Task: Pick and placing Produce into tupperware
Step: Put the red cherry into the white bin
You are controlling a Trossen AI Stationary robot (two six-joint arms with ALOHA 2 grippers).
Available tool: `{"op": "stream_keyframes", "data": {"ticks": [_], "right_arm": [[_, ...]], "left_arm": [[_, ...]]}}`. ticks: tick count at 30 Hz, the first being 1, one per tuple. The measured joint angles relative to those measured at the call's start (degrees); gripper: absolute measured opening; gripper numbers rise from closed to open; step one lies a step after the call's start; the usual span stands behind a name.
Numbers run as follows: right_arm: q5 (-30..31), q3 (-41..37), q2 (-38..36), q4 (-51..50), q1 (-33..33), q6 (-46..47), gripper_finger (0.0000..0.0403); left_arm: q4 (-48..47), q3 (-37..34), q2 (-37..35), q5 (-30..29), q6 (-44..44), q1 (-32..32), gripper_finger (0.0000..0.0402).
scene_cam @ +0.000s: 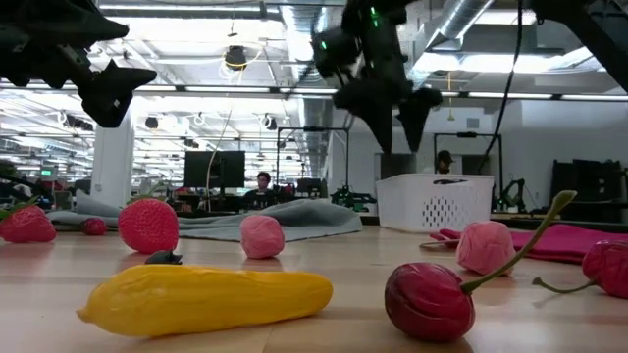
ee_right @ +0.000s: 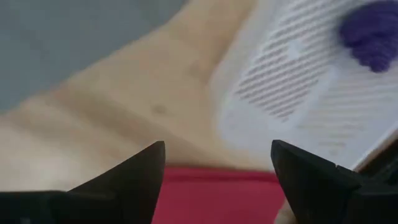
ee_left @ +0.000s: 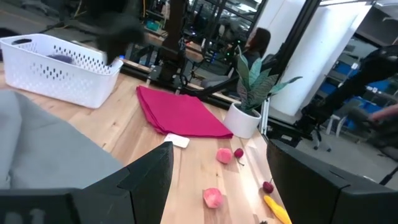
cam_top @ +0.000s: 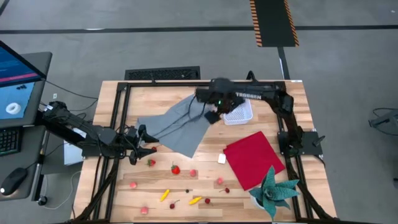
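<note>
Right pincer (cam_top: 214, 117) open (empty) beside tupperware (cam_top: 244, 116) holding grape bunch (ee_right: 370, 31), left pincer (cam_top: 138, 151) open

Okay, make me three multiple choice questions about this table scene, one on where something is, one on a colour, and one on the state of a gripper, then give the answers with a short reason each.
1. Where is the purple grape bunch?
A. On the red cloth
B. Inside the white tub
C. On the grey cloth

2. What colour is the folded cloth beside the potted plant?
A. Red
B. Blue
C. Yellow

3. How does the right gripper stand?
A. Shut on a cherry
B. Shut on the grey cloth
C. Open and empty

Answers:
1. B, the right wrist view shows the bunch lying on the perforated base of the white tub.
2. A, the high view shows a red cloth next to the plant.
3. C, the right wrist view shows its two fingers apart with nothing between them, by the tub's edge.
</note>
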Motion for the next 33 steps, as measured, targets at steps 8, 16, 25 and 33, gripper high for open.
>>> {"op": "stream_keyframes", "data": {"ticks": [8, 16, 25, 33], "right_arm": [[3.3, 3.9, -0.5, 10.6, 16.8, -0.8, 0.0315], [14.8, 3.8, -0.4, 22.3, 34.8, -0.9, 0.0315], [45.9, 3.8, -0.4, 24.4, 51.0, 0.7, 0.0315], [57.2, 3.6, -3.5, 18.0, 58.6, 7.8, 0.0315]], "left_arm": [[2.2, 0.0, 0.0, -0.2, 0.8, 0.0, 0.0249], [6.6, 0.0, -0.1, 6.2, 1.5, 0.0, 0.0249], [8.2, 0.0, -0.1, 4.3, 3.3, 0.0, 0.0249], [9.7, 0.0, -0.1, 4.3, 5.6, 0.0, 0.0249]]}}
